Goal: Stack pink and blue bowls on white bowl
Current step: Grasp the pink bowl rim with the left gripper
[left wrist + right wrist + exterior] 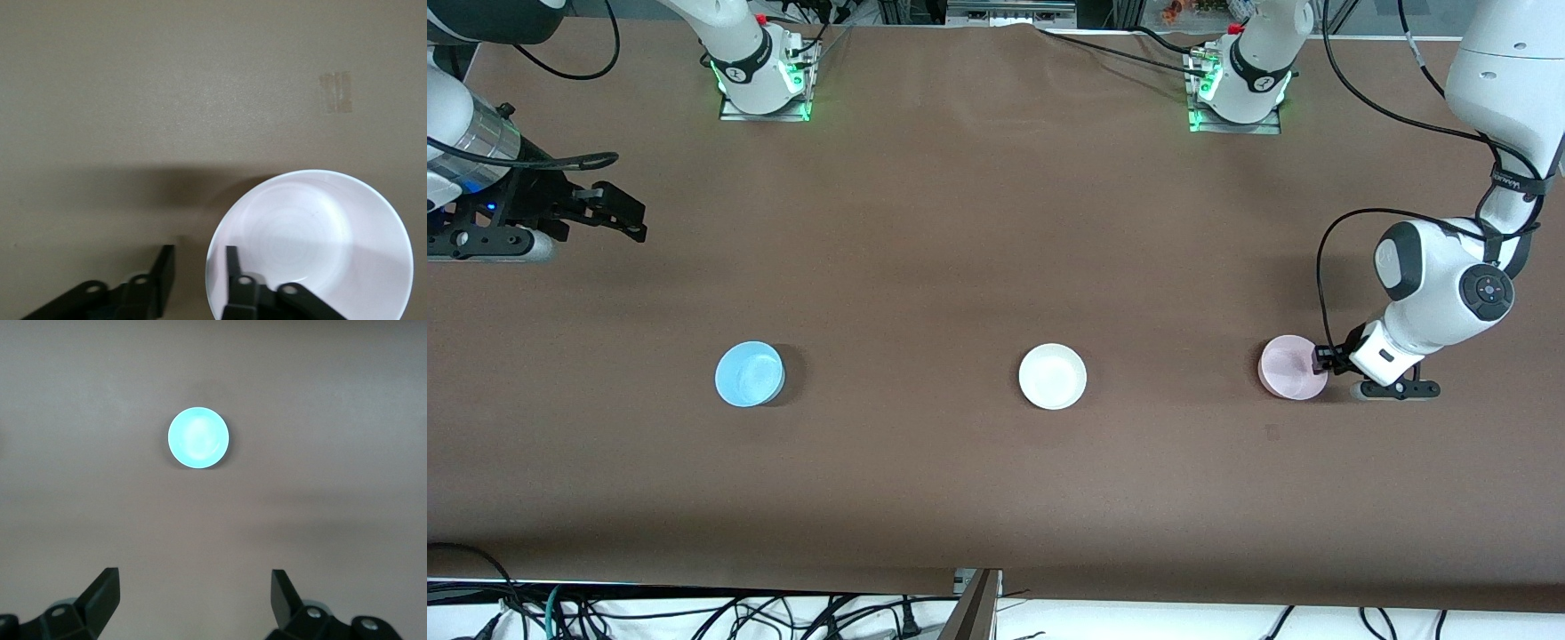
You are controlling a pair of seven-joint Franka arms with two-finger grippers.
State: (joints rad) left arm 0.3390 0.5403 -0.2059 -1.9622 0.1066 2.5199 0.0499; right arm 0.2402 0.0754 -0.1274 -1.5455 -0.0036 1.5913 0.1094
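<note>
Here left fingers (pixel 233 267) straddle the empty pink bowl's (pixel 1291 367) rim, not clamped; right fingers (pixel 107 593) apart.

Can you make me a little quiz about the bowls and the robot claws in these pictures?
1. True or false: the blue bowl already sits in the white bowl.
2. Which bowl is the left claw working on? A) blue B) white C) pink
3. Fill in: the right claw waits up in the air with its fingers ____.

Key
1. False. All three bowls sit apart on the table, the white one in the middle.
2. C. One finger is inside the pink bowl and the other is outside, with the rim between them.
3. Open.
</note>
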